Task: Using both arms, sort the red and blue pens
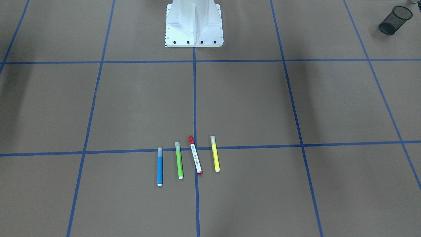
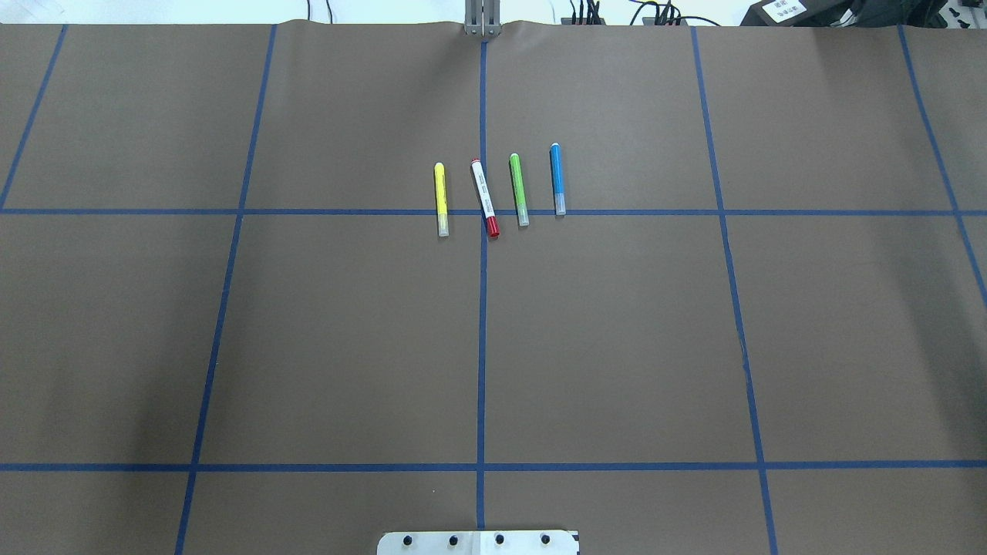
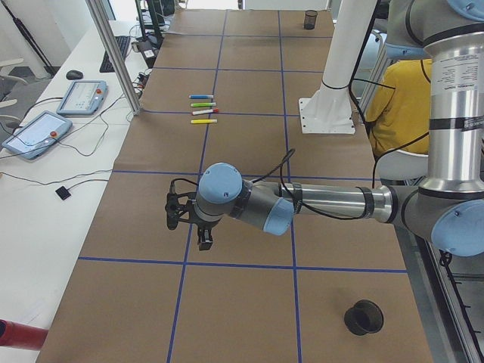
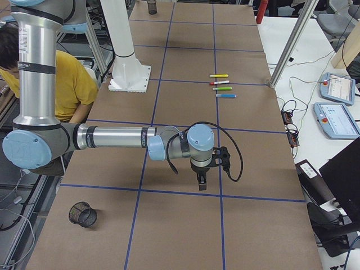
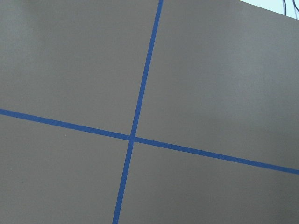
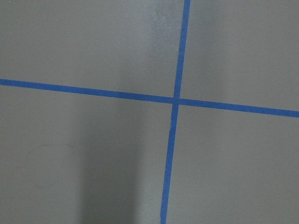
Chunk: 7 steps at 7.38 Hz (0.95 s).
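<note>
My left claw (image 3: 205, 243) points down over a blue tape crossing on the table (image 2: 347, 331), at the end of my left arm (image 3: 333, 203), which is stretched out low. It shows only from the side camera, so I cannot tell whether its fingers are wide or narrow; my right claw (image 4: 202, 182) hangs the same way over another crossing, on my right arm (image 4: 112, 138), and I cannot tell its spread either. Both wrist cameras show only brown paper and tape.

The pens lie well apart from both claws, in a row across a tape line on the far side of the table from my white pedestal (image 1: 194, 29). From my left the order is yellow marker (image 2: 440, 199), red pen (image 2: 485, 198), green marker (image 2: 518, 189), blue pen (image 2: 557, 178). The red pen is tilted and lies over the centre tape line, red cap toward me; the blue pen lies straight, translucent cap toward me. The green marker lies between the two, near each but touching neither; the yellow marker lies just beside the red pen on its other side.

A black mesh cup (image 1: 394, 20) sits near the table's end on my left; another mesh cup (image 4: 82, 214) sits at the end on my right. A person in a yellow shirt (image 4: 73, 79) sits behind my base; tablets (image 3: 83, 97) lie on the white side desk.
</note>
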Motion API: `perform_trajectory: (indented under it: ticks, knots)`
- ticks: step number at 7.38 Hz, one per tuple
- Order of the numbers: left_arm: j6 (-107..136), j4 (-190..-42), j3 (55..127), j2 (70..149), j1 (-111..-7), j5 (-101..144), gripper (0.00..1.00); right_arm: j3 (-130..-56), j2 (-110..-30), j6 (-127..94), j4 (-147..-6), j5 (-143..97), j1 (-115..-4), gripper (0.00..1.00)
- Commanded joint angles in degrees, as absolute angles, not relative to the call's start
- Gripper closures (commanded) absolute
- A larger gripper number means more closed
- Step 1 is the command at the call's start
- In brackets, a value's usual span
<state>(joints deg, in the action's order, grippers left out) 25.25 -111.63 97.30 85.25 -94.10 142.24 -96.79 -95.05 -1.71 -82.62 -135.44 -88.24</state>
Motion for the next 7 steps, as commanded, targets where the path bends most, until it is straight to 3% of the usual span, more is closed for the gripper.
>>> perform_trajectory:
  ticks: [1,2,4,7]
  knots:
    - [24.0,-113.0,97.2,85.2,-94.0,141.9,0.00,-96.9,-95.0,-1.7,-82.6,-135.5,-88.2,0.00]
    - [17.2,-112.2,96.9,85.1,-93.8,141.0,0.00,-96.9,-95.1,-1.6,-82.6,-135.5,-88.2,0.00]
    - [28.1,-105.2,96.9,87.3,-93.6,141.3,0.00,-96.9,-95.0,-1.7,-82.6,-135.5,-88.2,0.00]
    - [27.7,-111.3,97.8,87.5,-93.6,141.5,0.00,-96.9,-95.0,-1.6,-82.6,-135.6,-88.2,0.00]
